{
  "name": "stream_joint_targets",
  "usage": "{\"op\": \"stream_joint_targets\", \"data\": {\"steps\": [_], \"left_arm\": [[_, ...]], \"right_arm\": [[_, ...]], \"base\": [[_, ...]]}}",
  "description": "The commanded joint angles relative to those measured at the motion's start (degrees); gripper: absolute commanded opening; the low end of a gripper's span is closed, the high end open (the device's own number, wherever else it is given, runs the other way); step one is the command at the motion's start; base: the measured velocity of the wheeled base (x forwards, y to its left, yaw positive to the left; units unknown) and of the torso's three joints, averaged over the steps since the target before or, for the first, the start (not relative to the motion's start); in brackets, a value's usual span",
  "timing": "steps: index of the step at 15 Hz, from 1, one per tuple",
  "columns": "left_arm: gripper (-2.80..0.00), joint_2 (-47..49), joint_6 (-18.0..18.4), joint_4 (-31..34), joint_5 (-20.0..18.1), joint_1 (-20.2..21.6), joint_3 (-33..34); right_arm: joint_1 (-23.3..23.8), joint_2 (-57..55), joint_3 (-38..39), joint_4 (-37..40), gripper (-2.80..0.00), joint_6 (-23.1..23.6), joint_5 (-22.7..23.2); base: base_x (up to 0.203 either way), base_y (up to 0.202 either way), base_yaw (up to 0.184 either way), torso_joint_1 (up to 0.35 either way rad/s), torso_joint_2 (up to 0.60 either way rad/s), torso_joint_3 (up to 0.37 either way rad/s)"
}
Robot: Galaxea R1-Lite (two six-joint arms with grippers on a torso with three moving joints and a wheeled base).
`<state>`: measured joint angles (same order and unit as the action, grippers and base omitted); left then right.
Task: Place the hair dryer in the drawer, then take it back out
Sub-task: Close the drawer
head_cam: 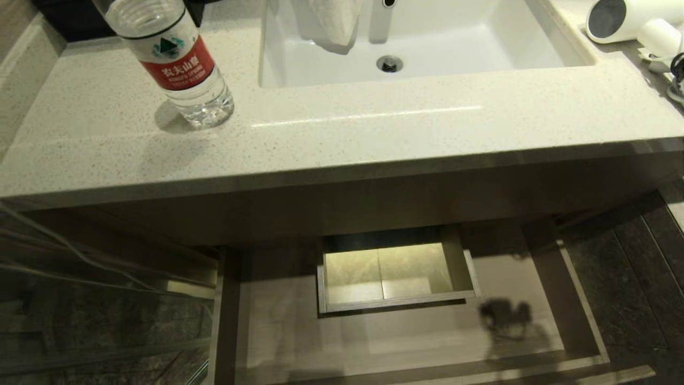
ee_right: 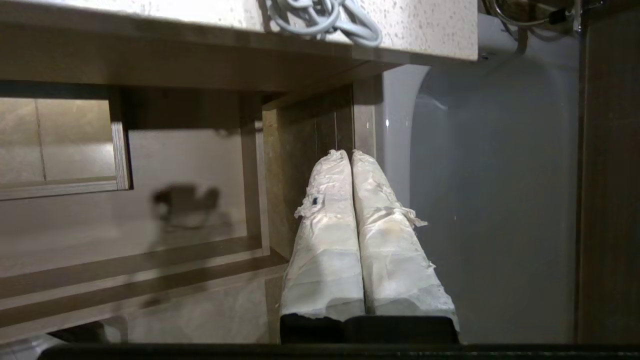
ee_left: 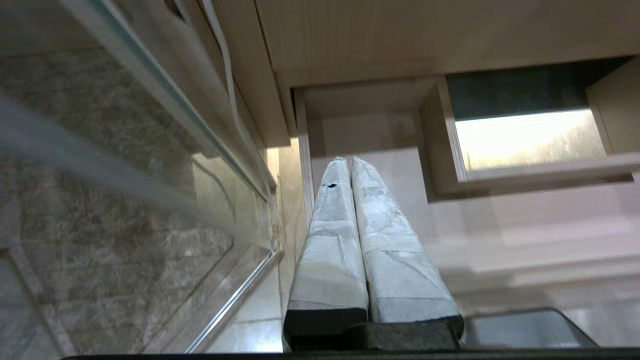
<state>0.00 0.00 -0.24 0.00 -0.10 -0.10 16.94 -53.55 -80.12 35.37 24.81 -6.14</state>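
Head view, vanity unit. Countertop (head_cam: 342,133): pale speckled stone with an inset white sink (head_cam: 427,53) along its back edge.

Hair dryer (head_cam: 625,18): white, round grey end facing the sink, lying at the back right corner of the countertop, just beside the sink's right rim; handle and bundled cord trail toward the right edge. The cord (ee_right: 320,20) also shows in the right wrist view, lying near the countertop's front edge.

Water bottle (head_cam: 176,64): clear, red label, upright near the back left of the countertop, well apart from the hair dryer.

Drawer (head_cam: 278,331): light wood grain, pulled out below the countertop's front edge, nothing lying in it; boxed cutout (head_cam: 395,272) against its back edge, at the middle.

Left gripper (ee_left: 350,160): not in the head view; the left wrist view shows its wrapped white fingers (ee_left: 330,240) pressed together on nothing, pointing over the drawer's left side.

Right gripper (ee_right: 347,152): likewise out of the head view; fingers (ee_right: 325,235) wrapped in frayed white tape, closed and empty, just outside the drawer's right side wall, below the countertop.
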Motion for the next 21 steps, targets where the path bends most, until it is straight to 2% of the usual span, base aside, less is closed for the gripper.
{"op": "stream_joint_targets", "data": {"steps": [1, 6, 21], "left_arm": [[-2.8, 0.0, 0.0, -0.02, 0.0, 0.01, 0.01], [-2.8, 0.0, 0.0, -0.02, 0.0, 0.01, 0.01], [-2.8, 0.07, 0.0, -0.02, 0.0, 0.01, 0.01]], "right_arm": [[0.02, 1.73, 1.55, -1.09, -2.8, 0.08, -0.01], [0.02, 3.36, 3.39, -1.53, -2.8, -0.02, -0.1], [-0.06, 5.65, 8.31, -3.04, -2.8, -0.9, -0.1]], "base": [[0.0, 0.0, 0.0, -0.348, 0.09, -0.257], [0.0, 0.0, 0.0, -0.327, 0.12, -0.196], [0.0, 0.0, 0.0, -0.253, 0.52, 0.26]]}}
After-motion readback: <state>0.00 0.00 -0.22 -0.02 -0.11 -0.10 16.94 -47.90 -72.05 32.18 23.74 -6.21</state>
